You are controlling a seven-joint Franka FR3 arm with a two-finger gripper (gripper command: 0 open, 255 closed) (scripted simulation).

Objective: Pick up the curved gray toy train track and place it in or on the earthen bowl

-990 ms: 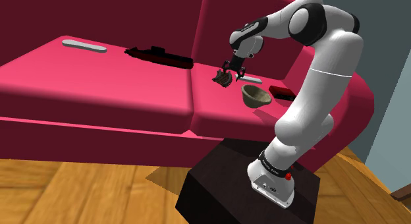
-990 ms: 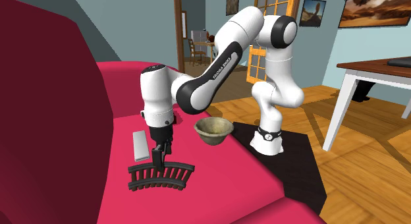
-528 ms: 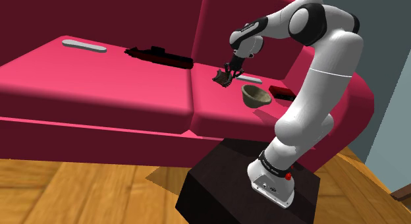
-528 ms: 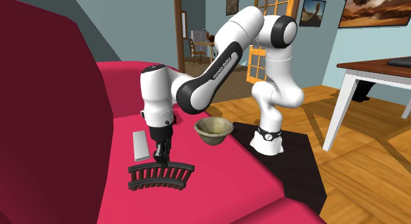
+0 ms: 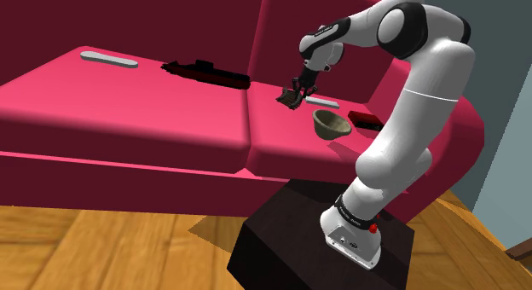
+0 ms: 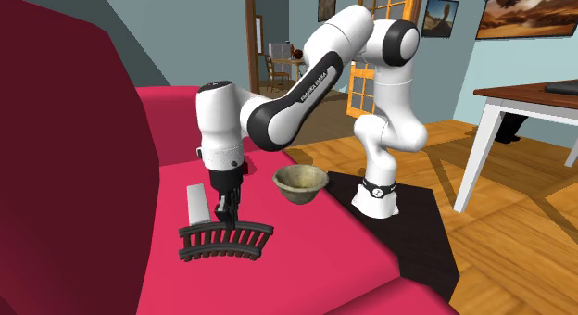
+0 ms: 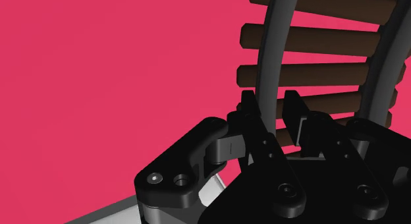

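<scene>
The curved toy train track (image 6: 225, 241), with dark grey rails and brown ties, hangs just above the red sofa seat (image 6: 306, 258). My black gripper (image 6: 225, 217) is shut on one of its rails from above. In the wrist view the fingers clasp the outer rail of the track (image 7: 309, 38), with the gripper (image 7: 270, 103) over red cushion. In the shoulder view the track (image 5: 287, 97) hangs under the gripper (image 5: 297, 87), left of the olive-brown earthen bowl (image 5: 331, 124). The bowl (image 6: 300, 183) stands upright and empty near the seat's edge.
A flat grey piece (image 6: 196, 204) lies on the seat beside the track. A dark red object (image 5: 365, 118) sits behind the bowl. Farther along the sofa lie a black toy (image 5: 205, 72) and another grey piece (image 5: 109, 58). The dark stand (image 5: 290, 237) is on the wooden floor.
The fingers have gone from open to shut on the track's rail. The hand has then risen slightly, lifting the track a little off the cushion.
</scene>
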